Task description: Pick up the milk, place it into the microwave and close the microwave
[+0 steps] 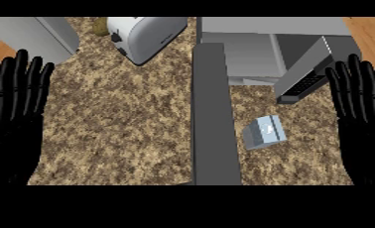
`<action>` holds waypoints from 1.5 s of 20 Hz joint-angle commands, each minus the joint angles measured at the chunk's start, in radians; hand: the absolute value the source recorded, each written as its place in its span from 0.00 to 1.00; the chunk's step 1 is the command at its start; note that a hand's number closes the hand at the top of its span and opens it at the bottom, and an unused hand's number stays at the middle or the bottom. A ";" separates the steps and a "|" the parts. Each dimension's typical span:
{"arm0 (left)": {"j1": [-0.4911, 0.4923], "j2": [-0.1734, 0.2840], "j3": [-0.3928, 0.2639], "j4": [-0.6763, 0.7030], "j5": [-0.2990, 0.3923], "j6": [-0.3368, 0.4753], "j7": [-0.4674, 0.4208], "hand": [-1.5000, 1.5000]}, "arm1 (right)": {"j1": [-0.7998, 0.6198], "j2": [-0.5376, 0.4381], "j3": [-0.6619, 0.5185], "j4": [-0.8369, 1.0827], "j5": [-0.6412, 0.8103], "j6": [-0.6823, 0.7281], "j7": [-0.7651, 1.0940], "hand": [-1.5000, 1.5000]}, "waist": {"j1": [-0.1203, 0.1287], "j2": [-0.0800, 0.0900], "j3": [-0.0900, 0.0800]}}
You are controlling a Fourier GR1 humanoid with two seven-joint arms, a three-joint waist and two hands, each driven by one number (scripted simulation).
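Right now the milk (265,132) lies on the speckled worktop (117,123), a small pale blue-grey carton tipped a little askew, just right of the long grey microwave door (214,118) that swings out toward you. Treat it as a light, boxy thing with stiff, flat sides that may dent if squeezed hard; the faces look smooth, so expect some slip. You'd do best to take it across two opposite flat sides, fingers on one and thumb on the other, low enough that it won't pivot.

Behind it stands the microwave (256,48), cavity open, its dark control panel (307,81) angled near the carton. The right robot hand (354,93) is nearest, at the right edge, fingers straight and spread, holding nothing and well apart from the carton. The left robot hand (23,88) rests likewise spread at the left edge. A toaster (143,36) sits at the back left, beside another grey appliance (40,36), both away from your path
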 commanded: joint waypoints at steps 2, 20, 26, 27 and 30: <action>0.052 0.012 0.023 0.061 0.049 -0.062 -0.087 0.00 | 0.000 0.031 0.080 -0.065 0.131 -0.067 0.063 0.00 | 0.000 -0.004 0.034; 0.304 0.048 0.195 -0.203 0.507 -0.278 0.114 0.00 | 0.067 0.076 0.286 -0.163 0.352 -0.222 0.256 0.00 | 0.007 -0.005 0.035; 0.393 0.019 0.245 -0.283 0.549 -0.299 0.129 0.00 | 0.236 0.061 0.267 -0.108 0.307 -0.233 0.063 0.00 | 0.002 -0.006 0.036; 0.415 0.043 0.316 -0.188 0.594 -0.397 0.052 0.00 | 0.233 0.054 0.242 -0.131 0.288 -0.225 0.099 0.00 | 0.003 -0.006 0.035; 0.419 0.068 0.351 -0.187 0.641 -0.409 0.075 0.00 | 0.177 0.054 0.130 0.055 0.232 -0.248 0.009 0.00 | 0.007 -0.004 0.035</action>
